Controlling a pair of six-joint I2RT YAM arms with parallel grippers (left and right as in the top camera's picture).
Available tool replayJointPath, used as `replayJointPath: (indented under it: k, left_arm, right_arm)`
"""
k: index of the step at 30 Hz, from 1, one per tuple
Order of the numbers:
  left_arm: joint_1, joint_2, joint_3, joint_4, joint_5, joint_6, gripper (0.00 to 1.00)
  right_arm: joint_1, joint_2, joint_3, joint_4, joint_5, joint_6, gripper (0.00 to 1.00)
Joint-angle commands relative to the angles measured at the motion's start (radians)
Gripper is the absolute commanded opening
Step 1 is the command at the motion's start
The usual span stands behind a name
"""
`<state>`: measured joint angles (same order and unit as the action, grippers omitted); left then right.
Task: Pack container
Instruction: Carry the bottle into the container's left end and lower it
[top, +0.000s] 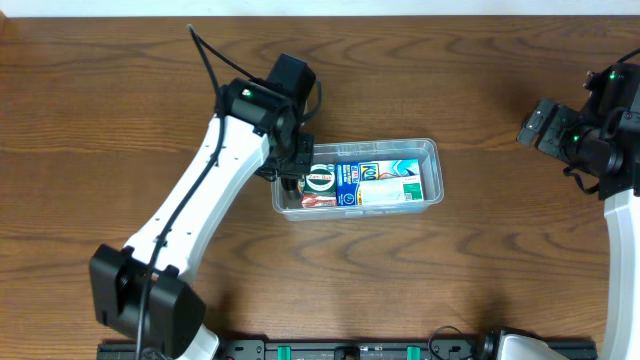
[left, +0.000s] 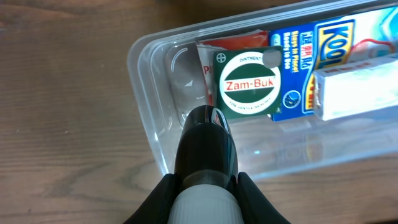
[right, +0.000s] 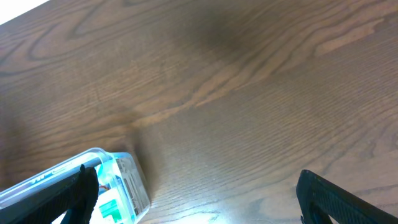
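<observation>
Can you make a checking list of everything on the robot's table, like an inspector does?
surface: brown wooden table.
job's things: clear container holding a green Zam-Buk box, a blue box and a white box.
clutter: nothing seen.
grippers: left gripper shut, tip over the container; right gripper open, over bare table.
cables: black cable along left arm.
surroundings: black rail at near edge.
</observation>
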<state>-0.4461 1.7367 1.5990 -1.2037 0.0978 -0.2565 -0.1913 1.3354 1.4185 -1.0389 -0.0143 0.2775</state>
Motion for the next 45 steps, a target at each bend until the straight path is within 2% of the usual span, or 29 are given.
replayJointPath:
  k: [1,17,39,45]
  left_arm:
    - [0.002,0.024,0.006,0.016,-0.006,-0.011,0.25]
    - [0.002,0.125,0.006,0.066,-0.039,-0.012,0.24]
    - [0.002,0.051,0.066,0.055,-0.013,-0.011,0.24]
    - [0.003,0.053,0.066,0.06,-0.074,-0.02,0.24]
  right_arm:
    - [-0.008,0.005,0.008,-0.002,0.007,0.002,0.99]
    - [-0.008,0.005,0.008,-0.002,0.007,0.002,0.99]
    - [-0.008,0.005,0.008,-0.002,0.007,0.002,0.99]
    - [-0.008,0.005,0.008,-0.002,0.007,0.002,0.99]
